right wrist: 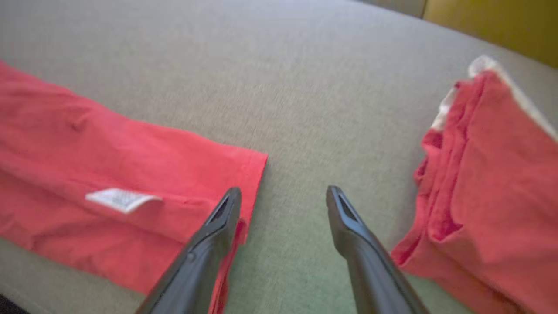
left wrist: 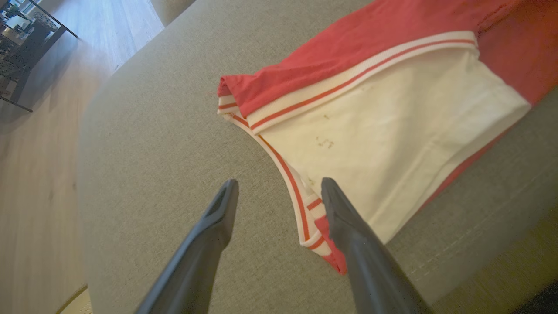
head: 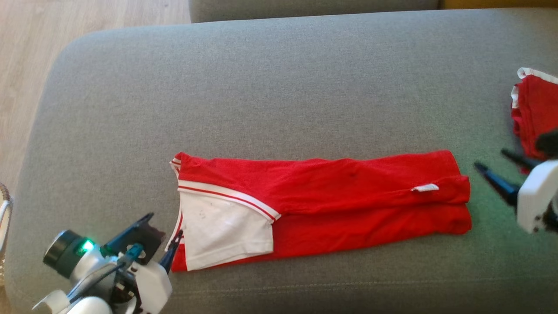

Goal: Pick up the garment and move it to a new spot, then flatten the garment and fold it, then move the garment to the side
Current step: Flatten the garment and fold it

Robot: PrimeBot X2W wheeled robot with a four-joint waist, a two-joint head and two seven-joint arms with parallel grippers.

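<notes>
Two red garments on a grey cushion [head: 279, 87], head view. Folded garment [head: 348, 196] as a long strip across centre frame, white panel [head: 222, 226] at its left end, small white label [head: 425, 188] near its right end. Second garment [head: 538, 113] bunched at right edge, well apart from the strip. Left pincer [head: 163, 226] at lower left, fingers spread, one tip at the strip's lower left corner. Right pincer [head: 490, 159] at right edge, fingers spread, just beside the strip's right end, gripping nothing. Pale wood floor [head: 26, 65] at upper left.

Left wrist view: left pincer [left wrist: 279, 183] spread wide at bottom centre. Right-hand finger over the striped trim of the garment [left wrist: 392, 131], left-hand finger over bare cushion [left wrist: 152, 152]. Cannot tell whether touching or just above. Nothing pinched. Garment across upper right; floor [left wrist: 35, 174] down left side.

Right wrist view, blurred: right pincer [right wrist: 283, 192] spread, empty, bare cushion [right wrist: 261, 65] between the tips. Left-hand finger over the end edge of the garment [right wrist: 109, 152], at left of frame; label [right wrist: 120, 199] at lower left. Second garment [right wrist: 501, 174] at right, just beside the other finger.
</notes>
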